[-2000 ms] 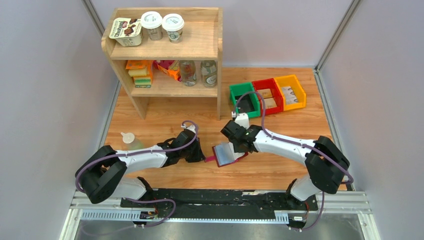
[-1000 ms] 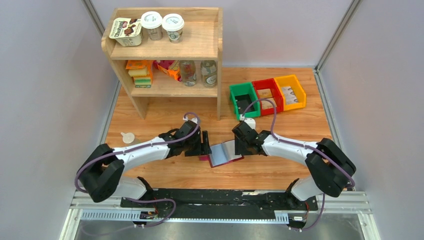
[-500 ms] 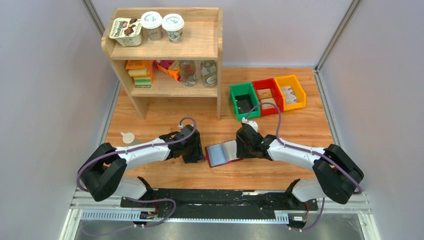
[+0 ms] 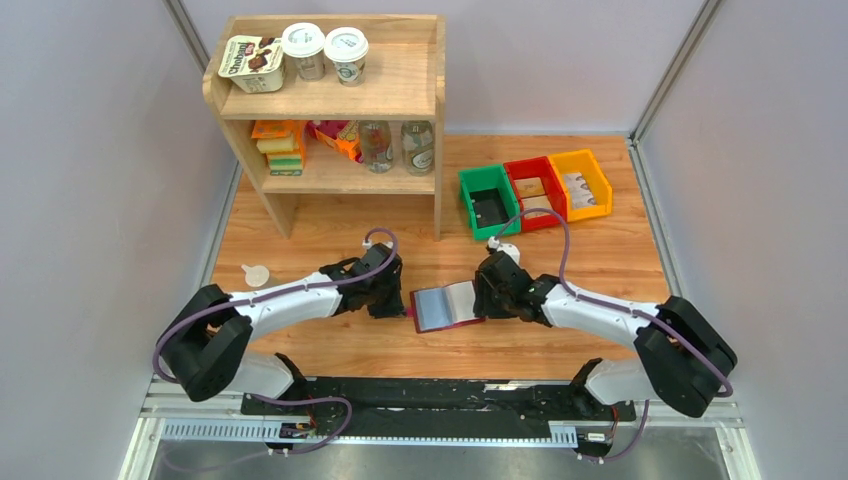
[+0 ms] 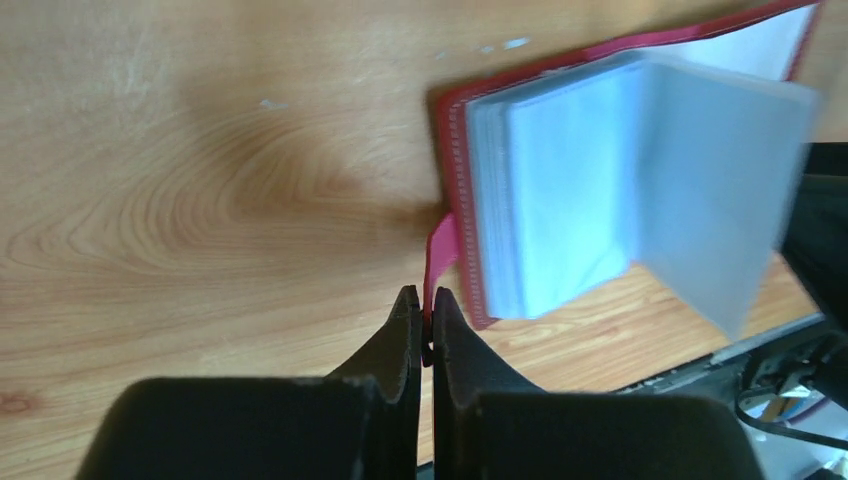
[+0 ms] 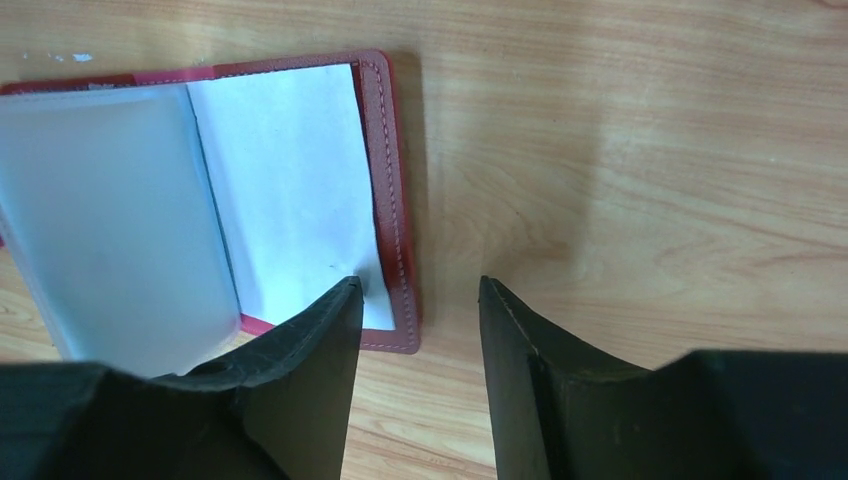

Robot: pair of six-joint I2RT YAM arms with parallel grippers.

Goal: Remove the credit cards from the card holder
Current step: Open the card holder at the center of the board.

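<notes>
- The clear grey-blue plastic sleeves (image 5: 560, 190) inside the small, flat, dark-red book-style card holder (image 4: 445, 307) show only pale, blurred faces in the left wrist view. No credit cards can be made out in them.
- In the right wrist view the card holder (image 6: 290, 190) is cut off at the left edge of the frame. In the left wrist view its far cover runs out at the top right corner.
- From above, the fingertips of both grippers are hidden under their own wrists.
- The card holder lies open on the light wooden table (image 4: 620, 250), between the two arms, sleeves facing up.
- The left gripper (image 5: 420, 300) is pinched tight on the holder's thin red closing tab (image 5: 440, 250), which sticks out from the cover's edge. The jaws have only the tab between them.
- The right gripper (image 6: 420, 290) is about half open and grips nothing. One finger (image 6: 310, 360) overlaps the near corner of the open cover and the other finger (image 6: 540, 360) is over bare wood. Whether the first finger presses on the cover cannot be told.
</notes>
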